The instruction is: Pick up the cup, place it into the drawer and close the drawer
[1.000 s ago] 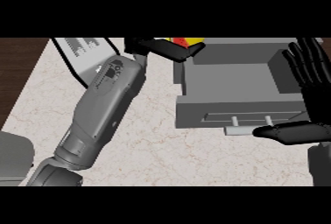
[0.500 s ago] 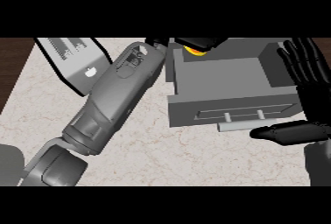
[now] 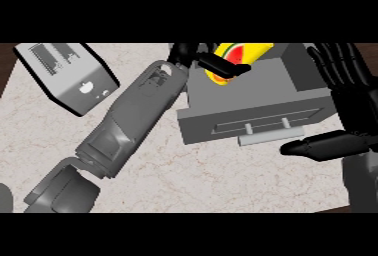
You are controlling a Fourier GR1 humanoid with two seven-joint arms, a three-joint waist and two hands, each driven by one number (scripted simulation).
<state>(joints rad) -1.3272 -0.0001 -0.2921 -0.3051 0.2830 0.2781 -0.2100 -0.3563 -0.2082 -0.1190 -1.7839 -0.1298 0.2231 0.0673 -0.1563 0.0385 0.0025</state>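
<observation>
My left hand point(image 3: 210, 60) is up at the far side of the counter point(image 3: 221, 175), its fingers point(image 3: 225, 66) curled around the cup point(image 3: 240, 55), which is yellow with a red and green patch on its side. I hold the cup over the open drawer point(image 3: 244, 95), at the drawer's back left corner; much of the cup is hidden behind my fingers, and I cannot tell whether it touches the drawer's floor or hangs above it. My grey left forearm point(image 3: 136, 120) runs slantwise from the lower left of the view up to that hand, passing just beside the drawer's left wall.

The drawer is grey and pulled out toward me, its front panel carrying a pale handle point(image 3: 269, 135) that sticks out over the counter. Its inside shows as a bare grey floor below the cup.

My right hand point(image 3: 347, 100) stands at the right edge of the view, beside the drawer's right side, fingers straight and spread apart, pointing away from me, with the thumb point(image 3: 317, 146) stretched out to the left just below the drawer's front corner. It holds nothing.

A silver toaster point(image 3: 66, 77) sits on the counter at the far left, well apart from the drawer, with my left forearm lying between them.
</observation>
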